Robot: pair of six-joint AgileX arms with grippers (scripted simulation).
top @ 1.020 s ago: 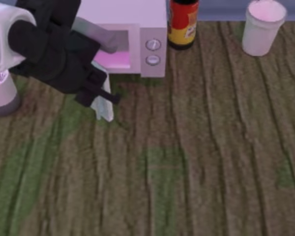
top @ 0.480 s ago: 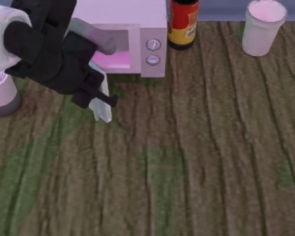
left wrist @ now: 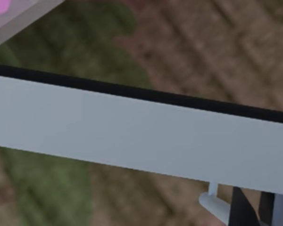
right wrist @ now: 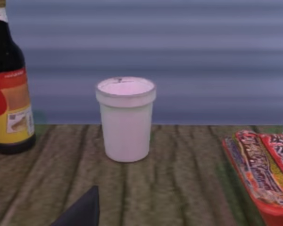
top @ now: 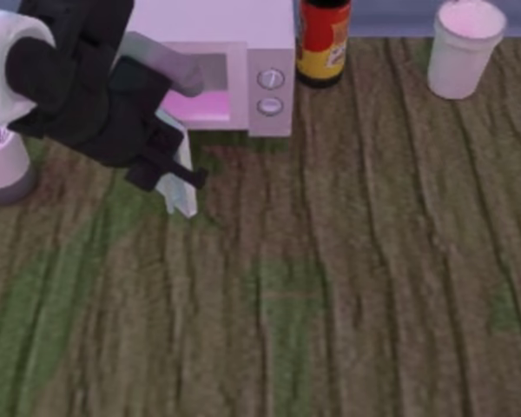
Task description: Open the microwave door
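I see the microwave (top: 210, 52) at the table's far left, its door (top: 181, 178) swung out toward the front. My left gripper (top: 167, 169) is at the door's edge; I cannot tell its finger state. Beside the microwave stands a sauce bottle (top: 323, 42), farther right a white cup (top: 463, 48). Right gripper unseen.

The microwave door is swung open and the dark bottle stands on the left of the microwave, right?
Almost. The microwave door is indeed swung open, with the left gripper at it, but the dark bottle stands on the right of the microwave, next to the knob panel. The top view shows this.
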